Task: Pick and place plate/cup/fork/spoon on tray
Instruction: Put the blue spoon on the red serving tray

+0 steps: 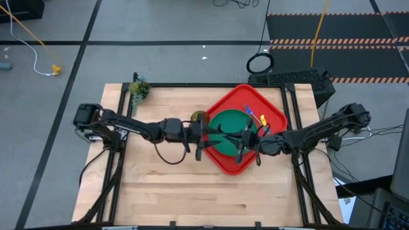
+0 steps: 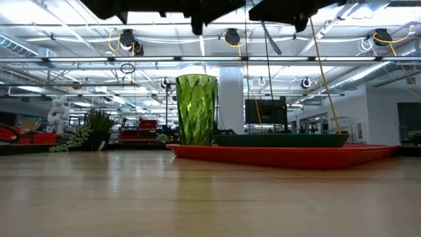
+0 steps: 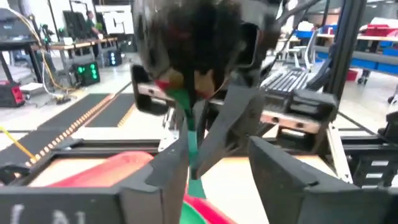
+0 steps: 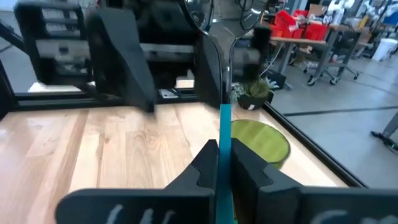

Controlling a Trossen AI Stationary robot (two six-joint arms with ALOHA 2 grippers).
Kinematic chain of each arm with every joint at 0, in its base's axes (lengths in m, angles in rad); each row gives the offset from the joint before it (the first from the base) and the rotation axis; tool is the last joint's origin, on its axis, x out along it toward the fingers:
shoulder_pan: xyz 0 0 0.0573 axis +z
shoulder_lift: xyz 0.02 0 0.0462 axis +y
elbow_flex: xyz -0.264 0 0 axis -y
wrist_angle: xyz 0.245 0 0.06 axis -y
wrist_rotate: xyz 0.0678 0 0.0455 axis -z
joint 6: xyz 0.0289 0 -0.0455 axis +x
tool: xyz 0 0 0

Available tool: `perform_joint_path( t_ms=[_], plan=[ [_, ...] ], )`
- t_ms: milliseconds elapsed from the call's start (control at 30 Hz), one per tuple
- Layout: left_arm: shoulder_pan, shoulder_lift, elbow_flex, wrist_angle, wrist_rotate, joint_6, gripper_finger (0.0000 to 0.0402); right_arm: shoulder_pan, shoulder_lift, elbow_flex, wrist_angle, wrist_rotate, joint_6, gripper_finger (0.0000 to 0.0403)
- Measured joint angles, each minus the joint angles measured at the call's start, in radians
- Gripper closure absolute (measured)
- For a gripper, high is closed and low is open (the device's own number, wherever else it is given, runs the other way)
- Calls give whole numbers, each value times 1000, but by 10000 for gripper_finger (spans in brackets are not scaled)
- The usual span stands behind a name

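- While both grippers meet above the tray (image 1: 276, 116), the right gripper (image 4: 222, 163) is clamped on a light-blue handle whose dark neck reaches toward the left gripper (image 1: 203, 137): the spoon (image 4: 224, 127).
- The left gripper's fingers are apart.
- The plate (image 1: 223, 124) lies in the tray by the table's far right corner.
- The fork (image 1: 255, 119) lies at the plate's far edge.
- The cup (image 1: 199, 117) stands just beside the tray's left edge.

Light wood table (image 1: 166, 185) w/ black frame, red tray (image 1: 279, 117) set diagonally right of centre, green cup (image 1: 199, 117) just beside tray's left edge, small potted plant (image 1: 138, 89) at far-left corner
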Motion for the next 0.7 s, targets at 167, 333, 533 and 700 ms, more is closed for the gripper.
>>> perform_joint_path(
  t_ms=[167, 333, 533, 700],
  plan=[
    [19, -118, 1, -230, -68, 5, 207, 0, -74, 0, -102, 0, 29, 396],
    [26, -243, 2, -450, -137, 10, 204, -10, -132, 0, -190, -2, 69, 396],
    [28, -342, 1, -598, -216, 131, 204, -61, -175, 0, -318, -3, 139, 396],
    [28, -369, 1, -670, -265, 89, 204, -148, -190, 0, -426, -102, 209, 396]
  ],
)
